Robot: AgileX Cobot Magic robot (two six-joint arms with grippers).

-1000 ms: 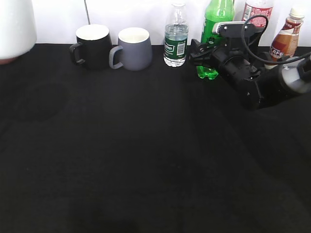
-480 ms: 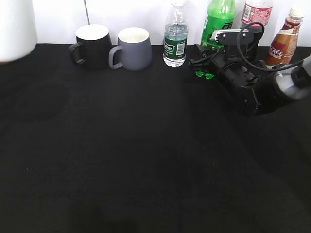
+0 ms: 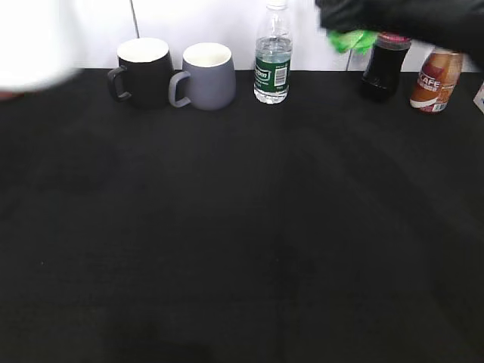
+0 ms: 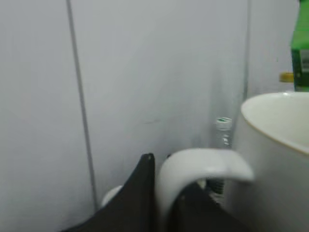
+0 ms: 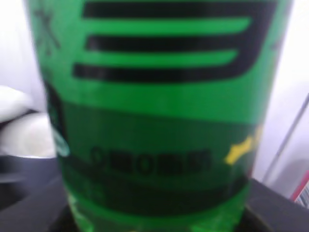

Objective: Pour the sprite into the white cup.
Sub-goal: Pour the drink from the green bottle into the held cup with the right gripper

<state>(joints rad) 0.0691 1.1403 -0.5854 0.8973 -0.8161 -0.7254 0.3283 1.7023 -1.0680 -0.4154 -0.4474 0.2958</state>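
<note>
The sprite is a bright green bottle off the table in my right gripper [image 3: 393,19] at the top right of the exterior view; only its blurred lobed base [image 3: 352,39] shows there. In the right wrist view its green label [image 5: 159,96] fills the frame. The white cup [image 3: 34,41] hangs blurred at the top left, above the table. In the left wrist view my left gripper [image 4: 164,183] is shut on its loop handle [image 4: 203,162], with the cup's rim [image 4: 275,116] at the right.
A black mug [image 3: 144,72], a grey mug [image 3: 206,76] and a clear water bottle [image 3: 273,57] stand along the back edge. A dark bottle [image 3: 380,72] and a brown coffee bottle [image 3: 436,79] stand at the back right. A black cloth [image 3: 242,227] covers the table.
My right gripper has lifted the sprite off the table up to the top edge of the exterior view. The white cup has shifted a little to the right.
</note>
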